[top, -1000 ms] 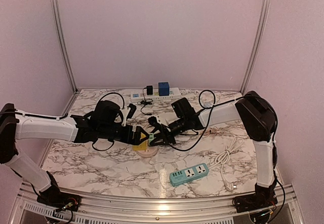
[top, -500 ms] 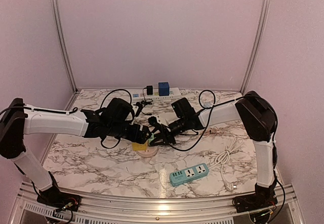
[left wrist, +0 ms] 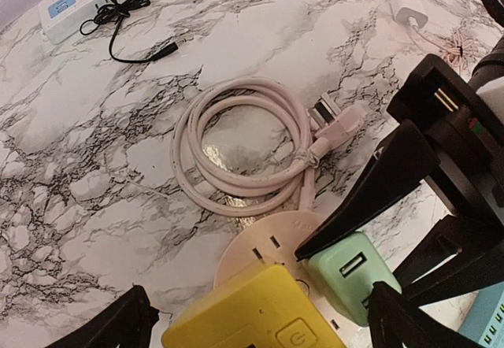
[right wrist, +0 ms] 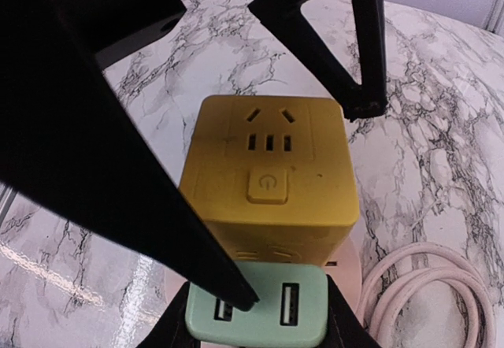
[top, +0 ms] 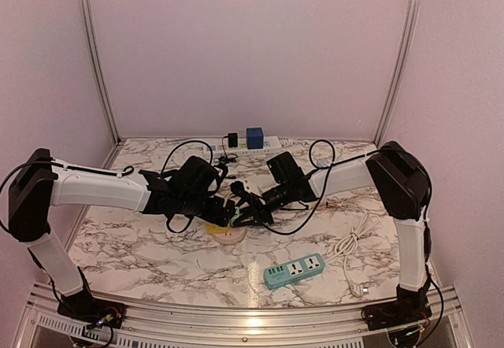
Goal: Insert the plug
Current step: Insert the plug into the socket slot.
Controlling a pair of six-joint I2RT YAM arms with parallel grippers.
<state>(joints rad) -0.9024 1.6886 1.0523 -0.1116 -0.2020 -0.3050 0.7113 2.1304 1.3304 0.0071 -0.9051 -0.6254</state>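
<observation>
The left hand [top: 224, 211] stands spread wide, one finger on either side of the yellow socket cube [right wrist: 268, 167], gripping nothing. The cube sits on a round base [left wrist: 256, 253] on the counter [top: 150, 249]. The green plug [right wrist: 260, 312] is just short of one side face of the cube and is pinched by the right hand [top: 246, 214].

Risks:
- The cube is unbraced, so insertion force may slide or tip it.
- The prongs are hidden; if misaligned, they may jam.
- The two hands work close together and may collide.
</observation>
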